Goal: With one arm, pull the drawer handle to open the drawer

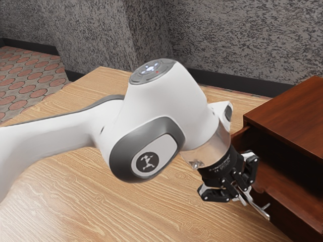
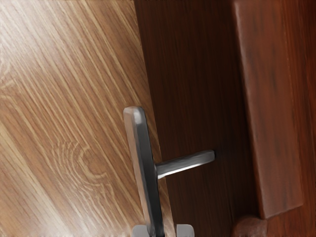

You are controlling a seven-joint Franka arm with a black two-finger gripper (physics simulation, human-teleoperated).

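Observation:
A dark red-brown wooden cabinet point(image 1: 295, 113) stands on the table at the exterior view's right. Its drawer point(image 1: 282, 194) juts out a little from the cabinet body, with a dark gap above it. A silver bar handle point(image 1: 257, 202) stands off the drawer front on short posts. My black gripper point(image 1: 241, 190) sits at the handle, open around the bar. In the wrist view the handle point(image 2: 143, 168) runs away from the hand in front of the drawer front point(image 2: 197, 74), and two pale fingertips point(image 2: 139, 230) flank its near end.
The light wooden table point(image 1: 101, 201) spreads wide on the exterior view's left and below the arm. A patterned floor point(image 1: 25, 70) and grey speckled walls lie beyond the table's far edge.

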